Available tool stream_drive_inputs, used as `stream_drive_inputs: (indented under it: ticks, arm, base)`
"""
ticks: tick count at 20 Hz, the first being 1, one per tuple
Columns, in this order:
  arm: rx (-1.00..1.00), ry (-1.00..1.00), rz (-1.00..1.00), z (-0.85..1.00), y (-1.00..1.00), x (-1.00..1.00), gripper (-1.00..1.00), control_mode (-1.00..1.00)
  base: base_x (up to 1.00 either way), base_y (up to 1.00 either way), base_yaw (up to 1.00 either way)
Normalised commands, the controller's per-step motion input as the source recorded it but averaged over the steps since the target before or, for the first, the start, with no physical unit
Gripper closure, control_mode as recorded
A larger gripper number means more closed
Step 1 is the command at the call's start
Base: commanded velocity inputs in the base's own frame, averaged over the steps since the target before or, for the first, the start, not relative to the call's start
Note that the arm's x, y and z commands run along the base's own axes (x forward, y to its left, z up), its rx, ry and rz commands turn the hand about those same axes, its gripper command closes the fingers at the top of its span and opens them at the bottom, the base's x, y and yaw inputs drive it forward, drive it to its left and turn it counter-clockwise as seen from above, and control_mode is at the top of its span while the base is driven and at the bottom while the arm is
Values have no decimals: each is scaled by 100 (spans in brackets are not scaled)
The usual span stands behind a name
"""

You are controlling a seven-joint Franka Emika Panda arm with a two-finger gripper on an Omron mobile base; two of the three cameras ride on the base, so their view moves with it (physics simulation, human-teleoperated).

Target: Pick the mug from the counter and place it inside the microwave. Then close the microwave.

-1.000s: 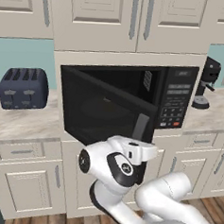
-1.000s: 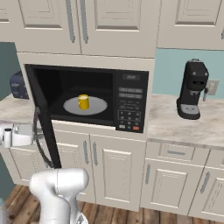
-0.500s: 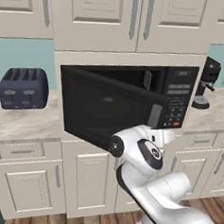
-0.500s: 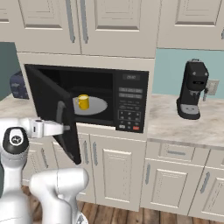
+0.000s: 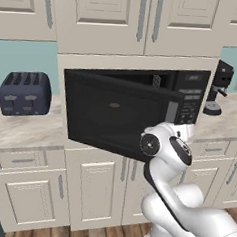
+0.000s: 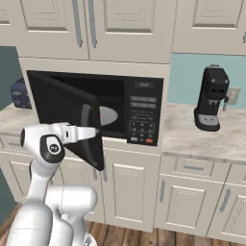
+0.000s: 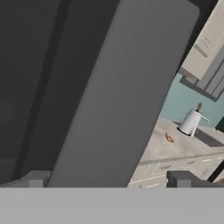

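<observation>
Since a second ago my arm has swept across and the microwave door (image 6: 72,120) has swung from wide open to about half shut. My claw (image 7: 109,179) is spread fully, holding nothing, set flat against the door's outer face just ahead so it can push. The mug is inside the microwave (image 5: 185,92), beyond the door from my claw, hidden now. The countertop (image 6: 192,137) lies off to one side.

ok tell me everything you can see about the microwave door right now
The microwave door is a wide black panel of dark glass with a grey handle bar, hinged on the left. It stands partly swung shut, angled across the cavity. The open gripper is against its outer face; in the hand view the door looms close.
</observation>
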Motion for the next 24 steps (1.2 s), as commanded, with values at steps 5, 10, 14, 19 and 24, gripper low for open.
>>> stream_drive_inputs:
  ticks: [5, 10, 14, 19, 24]
  arm:
    - [0, 12, 7, 0, -41, 59, -100, -100]
    - [0, 14, 1, 0, -24, 61, -100, -100]
    - [0, 12, 0, 1, -14, 38, -100, -100]
    - [0, 13, 0, 4, -7, 35, -100, -100]
    - [0, 14, 0, 3, -5, 45, -100, -100]
  base:
    - [0, 0, 0]
    - [0, 0, 0]
    - [0, 0, 0]
    - [0, 0, 0]
    - [0, 0, 0]
